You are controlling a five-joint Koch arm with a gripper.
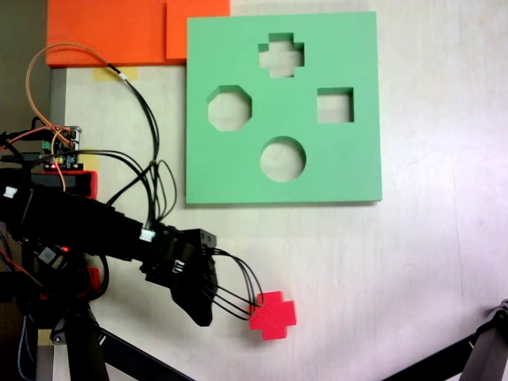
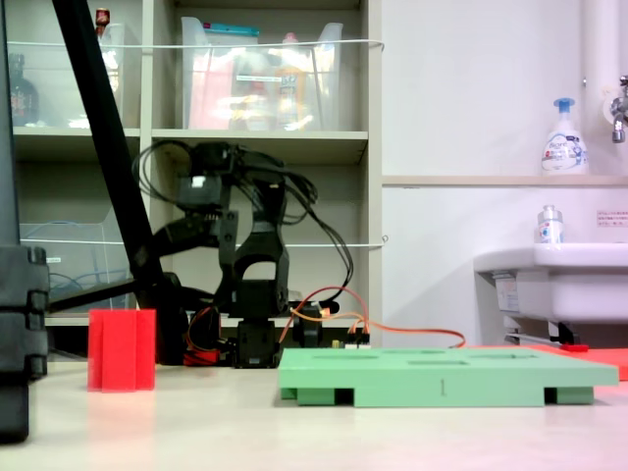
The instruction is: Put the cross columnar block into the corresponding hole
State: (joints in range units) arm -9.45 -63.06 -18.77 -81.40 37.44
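Tool [image 1: 208, 311]: black, at the end of the black arm [image 1: 87, 222] that reaches in from the left of the top-down fixed view, its tip pointing down-right over the pale counter [image 1: 381, 270]; the jaws overlap in that view, so whether they are spread or pressed together cannot be told, and nothing is seen between them. Black cables [image 1: 238, 290] run from the tool's side toward the block. Cross columnar block [image 1: 272, 315]: bright red, plus-shaped, standing on the counter just right of the tool, not seen gripped; in the low side-on fixed view it stands upright [image 2: 122, 349] at the left, well apart from the board. Green foam board [image 1: 333, 167]: square, flat on the counter beyond the tool, seen edge-on as a thick slab [image 2: 442, 378] from the side. Corresponding hole [image 1: 281, 55]: plus-shaped cutout near the board's top edge, unfilled. Other cutouts: octagon [image 1: 229, 109], square [image 1: 335, 105], circle [image 1: 282, 159]. Orange foam sheets [image 1: 119, 32]: at the counter's top-left corner, touching the board's corner. Background, side view: shelving [image 2: 255, 142], white sink [image 2: 554, 280], soap dispenser [image 2: 563, 137].
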